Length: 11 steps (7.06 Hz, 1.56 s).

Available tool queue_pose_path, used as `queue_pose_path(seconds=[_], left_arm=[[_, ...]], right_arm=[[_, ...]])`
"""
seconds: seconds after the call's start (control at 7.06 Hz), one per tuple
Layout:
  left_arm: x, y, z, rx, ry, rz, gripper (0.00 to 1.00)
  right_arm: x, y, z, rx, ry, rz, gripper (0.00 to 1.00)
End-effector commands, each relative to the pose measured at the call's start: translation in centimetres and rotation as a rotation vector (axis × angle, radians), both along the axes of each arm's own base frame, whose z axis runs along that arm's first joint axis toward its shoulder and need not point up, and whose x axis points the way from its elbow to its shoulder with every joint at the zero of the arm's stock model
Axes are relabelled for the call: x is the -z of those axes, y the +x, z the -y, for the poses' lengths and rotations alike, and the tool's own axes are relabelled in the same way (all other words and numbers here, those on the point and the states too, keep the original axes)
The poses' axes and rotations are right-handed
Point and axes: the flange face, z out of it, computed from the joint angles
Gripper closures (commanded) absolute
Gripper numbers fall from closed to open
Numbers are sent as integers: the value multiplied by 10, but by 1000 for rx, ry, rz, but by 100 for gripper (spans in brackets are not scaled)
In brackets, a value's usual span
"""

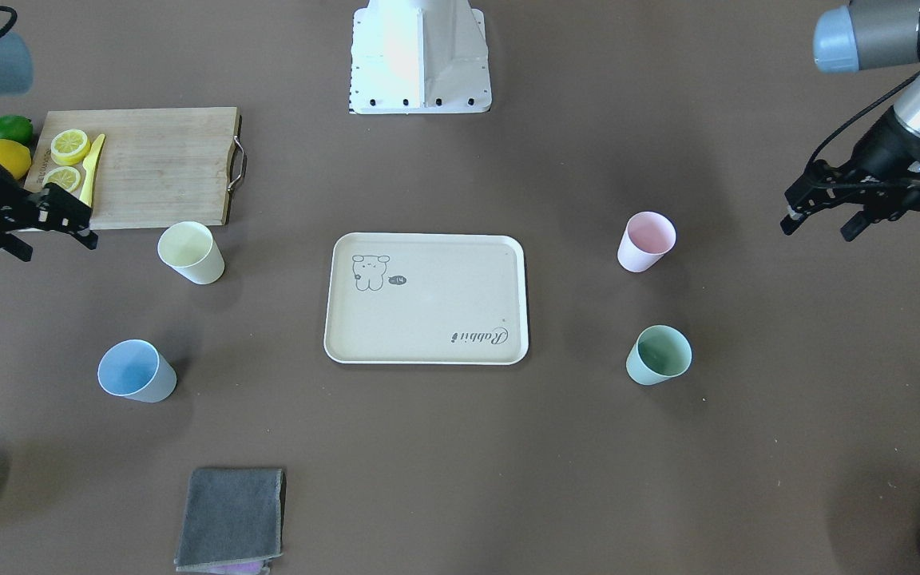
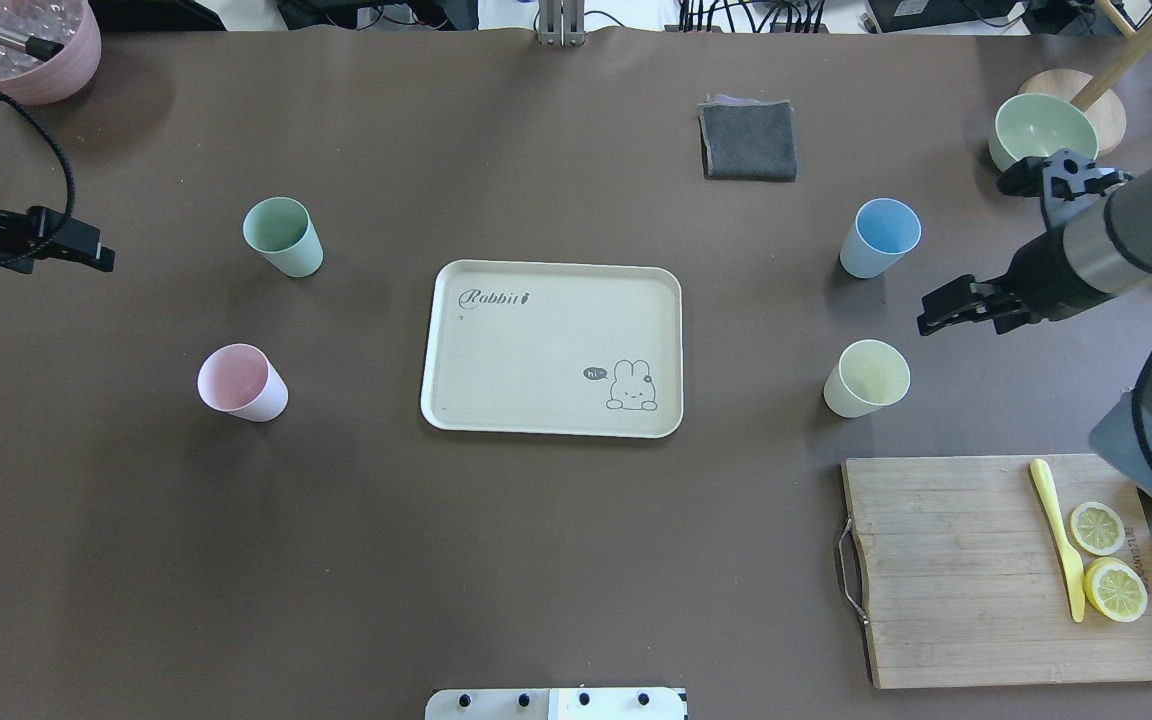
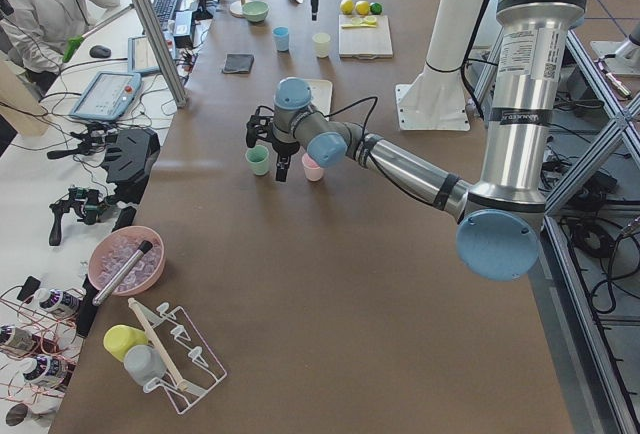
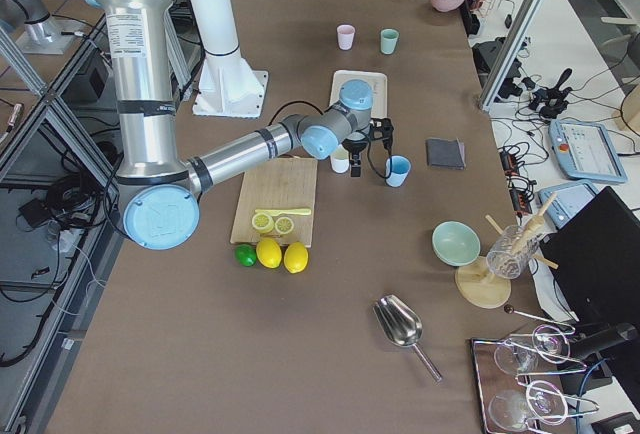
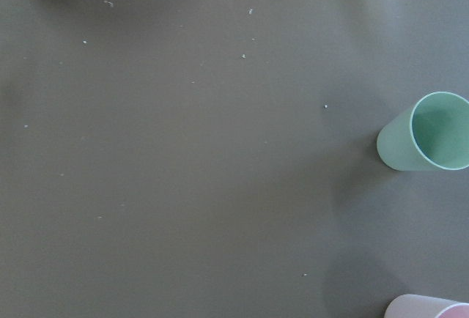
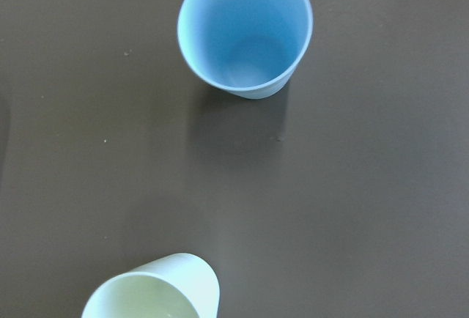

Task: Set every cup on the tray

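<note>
The cream tray [image 2: 496, 400] lies mid-table with nothing on it. The mint green cup [image 2: 281, 235] and the pink cup [image 2: 241, 382] stand upright to its left. The light blue cup [image 2: 881, 237] and the pale yellow cup [image 2: 866, 377] stand upright to its right. My left gripper [image 1: 817, 231] is open and empty above the table, outboard of the mint and pink cups. My right gripper [image 1: 59, 249] is open and empty, outboard of the blue and yellow cups and level with the gap between them. The wrist views show the mint cup [image 5: 425, 142] and the blue cup [image 6: 245, 32] below.
A wooden cutting board [image 2: 946, 570] with lemon slices and a yellow knife [image 2: 1061, 540] lies at the near right, with whole lemons and a lime beside it. A grey cloth [image 2: 748, 140], a pale green bowl [image 2: 1041, 125] and a mauve-pink vessel [image 2: 36, 60] sit along the far side.
</note>
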Motion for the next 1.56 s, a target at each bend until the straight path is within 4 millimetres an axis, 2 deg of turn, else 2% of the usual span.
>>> queue_pose_path(seconds=[0.0,0.14,0.28,0.42,0.57,0.71,0.85,1.13,1.27,1.42], left_arm=[[16,44,8,5,0,10,5],[16,46,6,7,-6,12,5],[15,47,7,6,-6,14,5],[15,47,7,10,-11,13,5],[14,55,4,8,-29,11,5],[11,60,3,7,-43,13,5],[9,73,-4,-17,-47,17,5],[-3,113,-22,-57,-32,65,11],[-7,127,-34,-84,-29,77,13],[-8,134,-40,-103,-24,79,17]], right_arm=[[7,-48,-18,29,3,-20,6],[4,-53,-19,34,1,-27,13],[-5,-56,-18,39,-5,-40,24],[-21,-57,-15,36,-19,-68,31],[-31,-60,-12,31,-29,-85,33],[-27,-61,-13,31,-30,-78,85],[-21,-61,-14,44,-25,-63,100],[50,-86,7,10,-37,-3,100],[89,-101,17,-11,-58,10,100],[117,-114,20,-26,-74,30,100]])
